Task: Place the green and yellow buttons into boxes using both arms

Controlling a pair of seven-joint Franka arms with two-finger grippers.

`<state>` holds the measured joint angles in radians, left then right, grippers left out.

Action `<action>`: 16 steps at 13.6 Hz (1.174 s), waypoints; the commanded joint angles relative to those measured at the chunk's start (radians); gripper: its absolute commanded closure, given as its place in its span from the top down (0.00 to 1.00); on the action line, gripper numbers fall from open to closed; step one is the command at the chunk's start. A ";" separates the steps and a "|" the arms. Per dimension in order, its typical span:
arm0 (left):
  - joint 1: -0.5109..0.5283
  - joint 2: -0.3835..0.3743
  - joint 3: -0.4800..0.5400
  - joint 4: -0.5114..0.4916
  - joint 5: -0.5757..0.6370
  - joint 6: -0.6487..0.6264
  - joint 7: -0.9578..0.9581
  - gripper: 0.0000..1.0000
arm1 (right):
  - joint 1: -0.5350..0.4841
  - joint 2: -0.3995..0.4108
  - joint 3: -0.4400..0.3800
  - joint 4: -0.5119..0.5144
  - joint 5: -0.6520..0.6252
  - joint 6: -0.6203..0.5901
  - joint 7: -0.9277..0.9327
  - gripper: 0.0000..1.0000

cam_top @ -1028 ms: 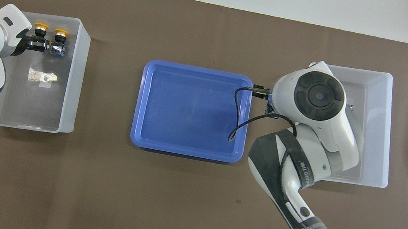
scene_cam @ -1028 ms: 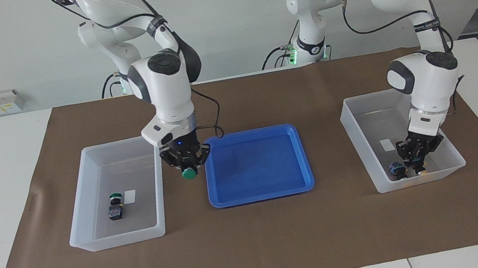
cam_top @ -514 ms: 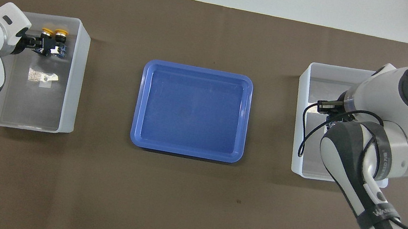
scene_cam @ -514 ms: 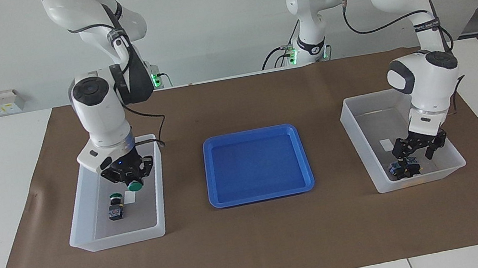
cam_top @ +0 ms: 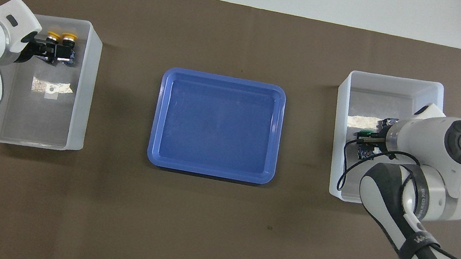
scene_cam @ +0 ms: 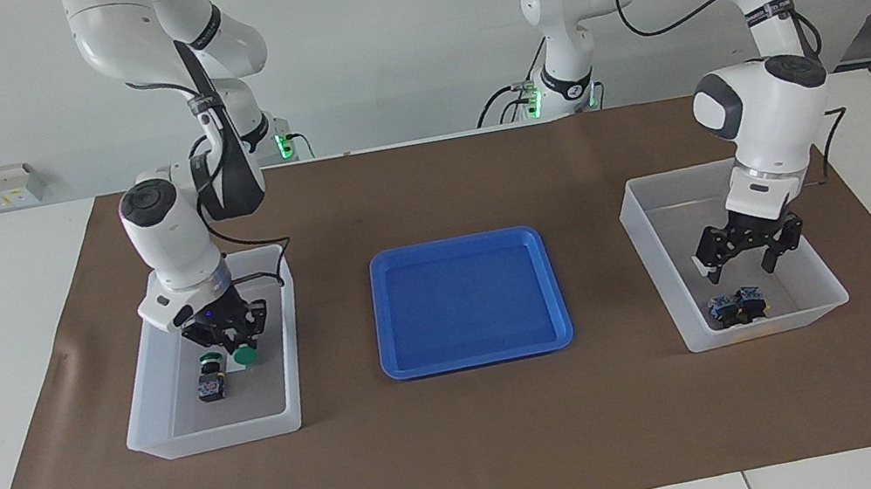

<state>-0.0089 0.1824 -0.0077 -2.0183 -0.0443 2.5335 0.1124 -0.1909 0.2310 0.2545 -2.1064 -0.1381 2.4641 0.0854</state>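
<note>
My right gripper (scene_cam: 229,343) is opening to release a green button (scene_cam: 246,357) low inside the box (scene_cam: 212,439) at the right arm's end of the table. A second green button (scene_cam: 210,379) lies on that box's floor beside it. In the overhead view the right arm covers most of this box (cam_top: 342,120); a green cap (cam_top: 365,134) shows by the gripper. My left gripper (scene_cam: 747,256) is open and empty over two yellow buttons (scene_cam: 736,306) that lie side by side in the other box (scene_cam: 768,326). From overhead their yellow caps (cam_top: 61,37) show in that box (cam_top: 83,89), just past the left gripper (cam_top: 47,52).
A shallow blue tray (scene_cam: 467,301) sits in the middle of the brown mat between the two boxes and holds nothing; it also shows in the overhead view (cam_top: 217,125). Each box has a small white label on its floor.
My right gripper carried the green button from beside the blue tray into its box and lowered it. My left gripper opened, left its yellow button beside the other, and rose.
</note>
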 commanded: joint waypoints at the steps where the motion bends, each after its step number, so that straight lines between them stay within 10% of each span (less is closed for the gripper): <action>1: -0.051 -0.139 0.014 -0.126 -0.012 -0.036 0.009 1.00 | -0.015 -0.024 0.011 -0.001 0.020 0.015 0.014 1.00; 8: -0.103 -0.320 0.005 -0.064 0.032 -0.384 0.003 1.00 | -0.001 -0.111 0.011 0.242 0.018 -0.324 0.159 1.00; 16: -0.105 -0.138 -0.003 0.550 0.060 -0.959 0.006 1.00 | -0.018 -0.225 -0.012 0.460 0.032 -0.717 0.145 1.00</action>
<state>-0.1012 -0.0669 -0.0186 -1.6478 -0.0048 1.7109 0.1123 -0.1928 -0.0002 0.2472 -1.7050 -0.1302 1.8119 0.2300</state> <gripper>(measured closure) 0.000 0.000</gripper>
